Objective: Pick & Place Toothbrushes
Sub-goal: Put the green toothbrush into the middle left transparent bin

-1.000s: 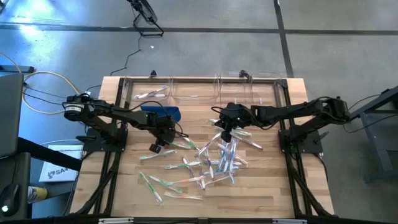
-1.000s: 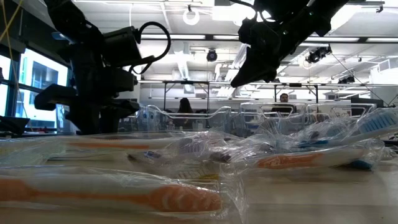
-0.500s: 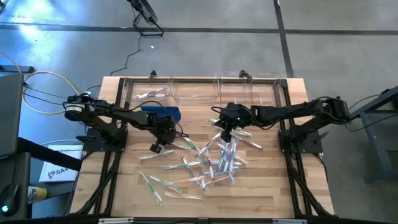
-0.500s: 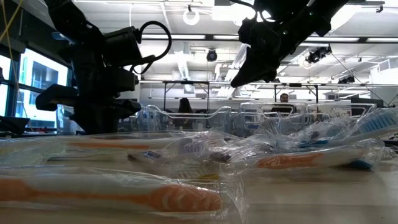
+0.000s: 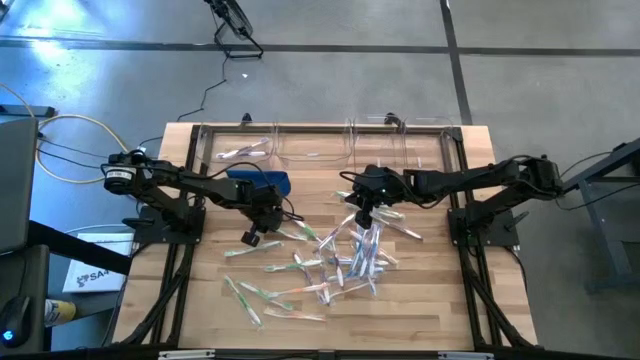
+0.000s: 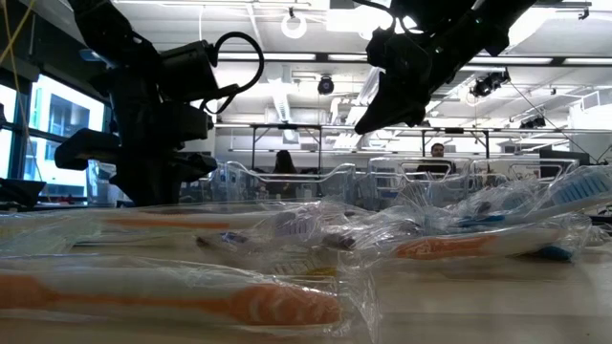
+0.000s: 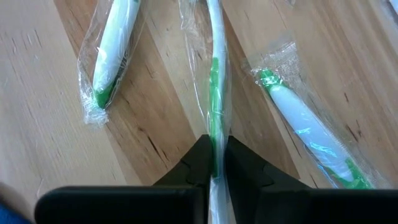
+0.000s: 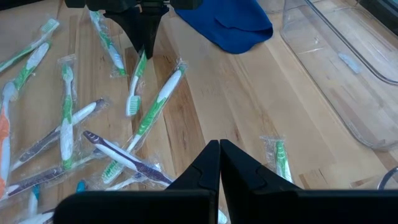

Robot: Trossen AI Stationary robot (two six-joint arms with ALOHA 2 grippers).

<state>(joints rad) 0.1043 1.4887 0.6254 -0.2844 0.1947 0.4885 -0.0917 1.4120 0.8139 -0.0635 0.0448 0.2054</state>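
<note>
Left arm reaching in from 9 o'clock across the wooden surface [image 5: 400, 310], left gripper [image 5: 250, 237] lowered just past the blue cloth [image 5: 262, 182], fingers [image 7: 200, 163] clenched on a green-and-white toothbrush [image 7: 215, 81] in clear wrapping, its handle running straight out between the tips. Two more wrapped green toothbrushes flat on the wood, one [image 7: 114, 53] on either side [image 7: 308, 135], neither touching the fingers. Right arm stretched in from 3 o'clock, right gripper [image 5: 363, 218] hanging above the 12 o'clock edge of the toothbrush pile [image 5: 345, 258], fingers [image 8: 210, 163] pressed together with nothing between them. Clear bins [image 5: 315, 143] along the 12 o'clock edge.
</note>
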